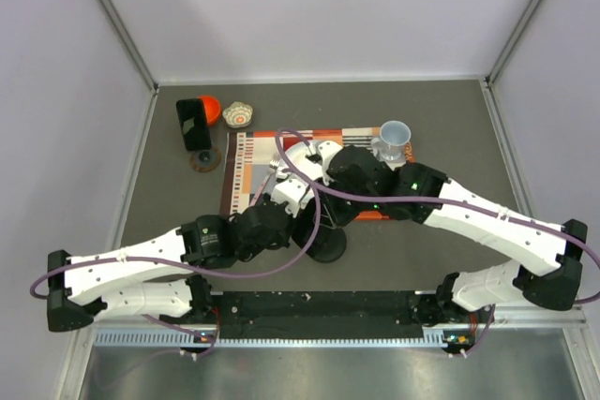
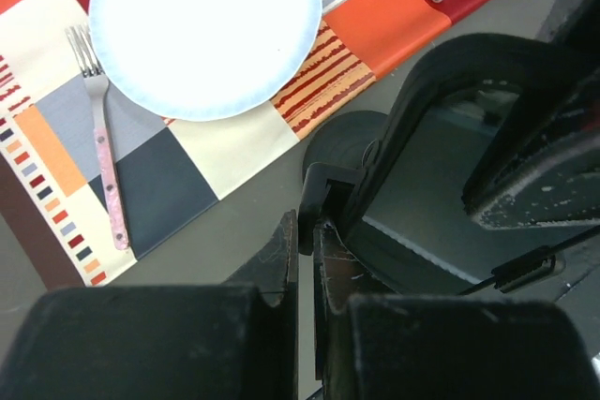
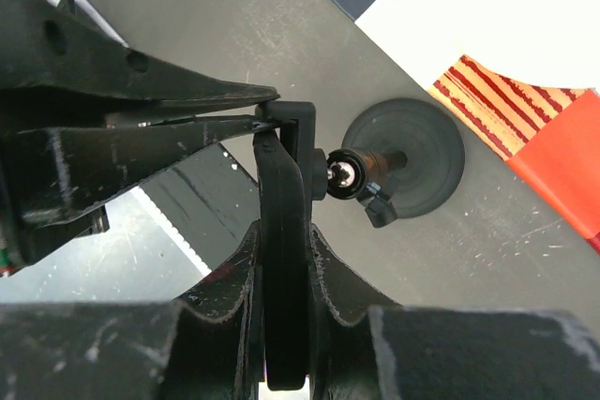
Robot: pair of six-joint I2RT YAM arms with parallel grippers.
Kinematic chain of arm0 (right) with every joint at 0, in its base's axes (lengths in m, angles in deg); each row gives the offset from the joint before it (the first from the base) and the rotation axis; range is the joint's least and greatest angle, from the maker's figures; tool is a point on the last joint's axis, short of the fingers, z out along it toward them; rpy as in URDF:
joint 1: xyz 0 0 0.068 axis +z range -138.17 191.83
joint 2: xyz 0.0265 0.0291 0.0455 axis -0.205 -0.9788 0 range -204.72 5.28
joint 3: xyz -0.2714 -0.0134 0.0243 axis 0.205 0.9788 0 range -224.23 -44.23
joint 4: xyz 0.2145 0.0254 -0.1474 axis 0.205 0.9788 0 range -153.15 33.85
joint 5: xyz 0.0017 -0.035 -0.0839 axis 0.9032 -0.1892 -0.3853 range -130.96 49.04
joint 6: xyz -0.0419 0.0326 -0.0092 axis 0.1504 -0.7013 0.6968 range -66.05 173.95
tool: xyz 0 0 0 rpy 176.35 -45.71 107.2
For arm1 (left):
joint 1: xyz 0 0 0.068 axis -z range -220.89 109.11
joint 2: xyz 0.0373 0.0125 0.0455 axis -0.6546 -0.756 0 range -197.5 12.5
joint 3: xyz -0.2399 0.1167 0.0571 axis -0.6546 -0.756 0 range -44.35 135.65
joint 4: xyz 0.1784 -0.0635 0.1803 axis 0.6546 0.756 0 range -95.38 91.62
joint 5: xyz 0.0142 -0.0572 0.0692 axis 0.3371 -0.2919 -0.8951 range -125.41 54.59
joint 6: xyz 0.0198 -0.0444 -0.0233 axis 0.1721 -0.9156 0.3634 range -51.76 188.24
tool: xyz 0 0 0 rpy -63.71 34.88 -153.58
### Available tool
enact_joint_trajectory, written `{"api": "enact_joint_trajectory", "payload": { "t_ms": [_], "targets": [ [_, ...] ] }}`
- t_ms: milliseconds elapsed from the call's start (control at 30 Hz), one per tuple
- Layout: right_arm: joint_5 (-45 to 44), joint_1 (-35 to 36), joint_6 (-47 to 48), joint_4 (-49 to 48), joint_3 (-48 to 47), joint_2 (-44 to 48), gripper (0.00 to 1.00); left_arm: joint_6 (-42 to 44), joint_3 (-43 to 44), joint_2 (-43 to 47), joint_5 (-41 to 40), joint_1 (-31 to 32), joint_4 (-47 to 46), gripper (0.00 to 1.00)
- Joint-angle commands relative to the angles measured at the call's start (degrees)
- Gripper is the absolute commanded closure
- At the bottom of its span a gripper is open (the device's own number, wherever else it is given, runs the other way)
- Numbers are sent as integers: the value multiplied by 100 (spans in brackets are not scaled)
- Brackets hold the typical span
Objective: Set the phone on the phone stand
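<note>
A white plate and a pink fork lie side by side on a bright mat — a cup at its corner, a black stand just beside.

No text, label, brand, number or sign can be read in any of the views. The placemat shows only stripes and colour blocks, not letters. The pattern on the small bowl is too small to make out. The black clamp stand and the phone show plain dark surfaces.
</note>
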Motion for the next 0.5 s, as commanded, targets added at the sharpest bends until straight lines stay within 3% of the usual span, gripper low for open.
{"api": "enact_joint_trajectory", "payload": {
  "t_ms": [0, 133, 467],
  "targets": [
    [-1282, -490, -255, 3817, 284, -131, 100, -237, 582, 314, -1903, -98, 74, 100],
    [-1379, -870, -264, 3853, 451, -25, 100, -352, 556, 455, -1623, -63, 102, 100],
    [-1933, -801, -387, 3871, 232, -596, 100, -405, 1179, 166, -920, -54, 795, 100]
  ]
}}
